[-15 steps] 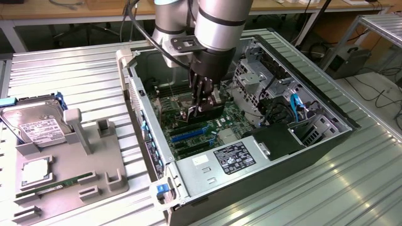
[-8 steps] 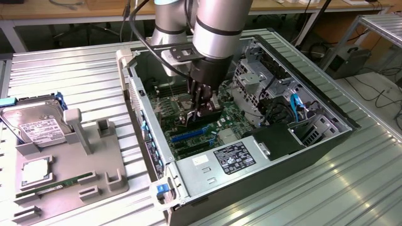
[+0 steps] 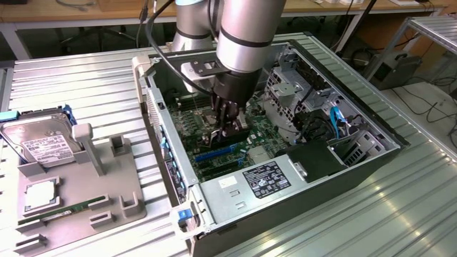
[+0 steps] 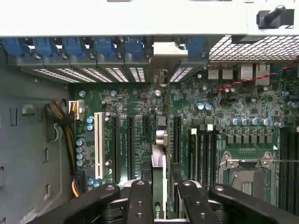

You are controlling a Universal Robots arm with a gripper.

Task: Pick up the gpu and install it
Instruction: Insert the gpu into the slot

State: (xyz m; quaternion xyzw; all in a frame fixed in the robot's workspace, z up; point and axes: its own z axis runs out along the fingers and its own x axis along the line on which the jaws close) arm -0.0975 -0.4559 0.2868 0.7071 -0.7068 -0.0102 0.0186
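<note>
The gpu (image 4: 159, 156) hangs edge-on inside the open computer case (image 3: 371, 155), low over the green motherboard (image 4: 233, 107). Its pale metal bracket (image 4: 169, 49) sits against the rear slot openings, under the row of blue clips. My gripper (image 4: 161, 186) is shut on the gpu, one black finger (image 4: 140, 196) on each side of the card. In the exterior view my gripper (image 3: 228, 134) reaches down from the arm into the middle of the case, with the dark card (image 3: 227, 144) just above the blue expansion slots (image 3: 214, 154).
Black expansion slots (image 4: 131, 140) and a white slot (image 4: 98, 144) flank the card. A power supply (image 3: 264, 179), a drive cage (image 3: 286, 91) and cables crowd the case. At the exterior view's left, a grey tray (image 3: 107, 187) holds a hard drive (image 3: 43, 144) and a RAM stick (image 3: 61, 211).
</note>
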